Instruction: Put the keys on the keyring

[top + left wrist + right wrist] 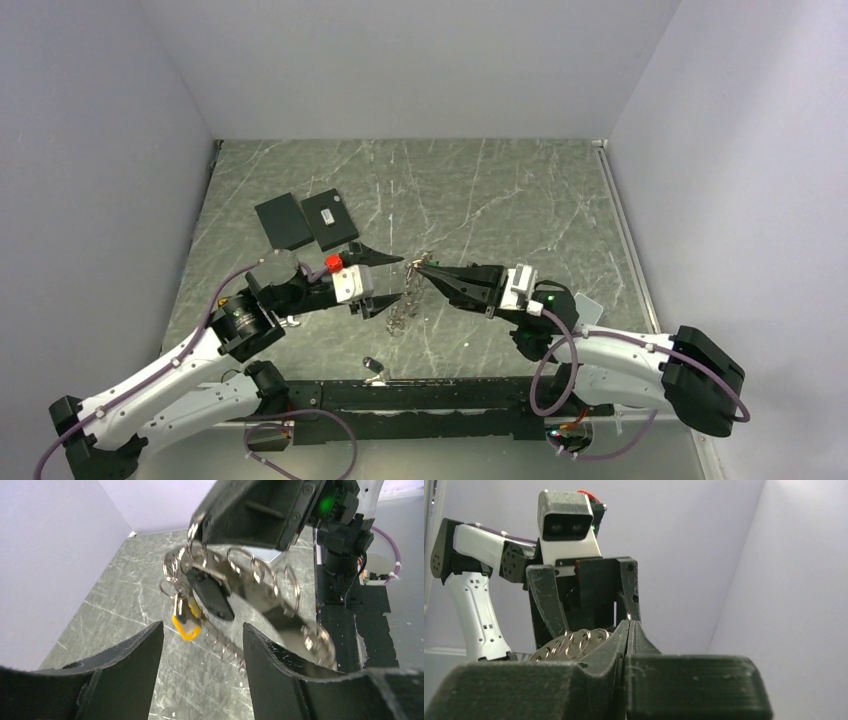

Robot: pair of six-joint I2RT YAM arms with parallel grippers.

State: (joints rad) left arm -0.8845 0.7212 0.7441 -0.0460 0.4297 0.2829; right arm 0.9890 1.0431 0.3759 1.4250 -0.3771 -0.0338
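top external: right gripper [420, 267] pinches the keyring [404, 302].

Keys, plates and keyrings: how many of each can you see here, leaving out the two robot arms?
Keyring: 1
Keys: 4 (two loose keys on the table; black-headed key and yellow-touched key hanging at the keyring)
Flat black plates: 2
Total: 7
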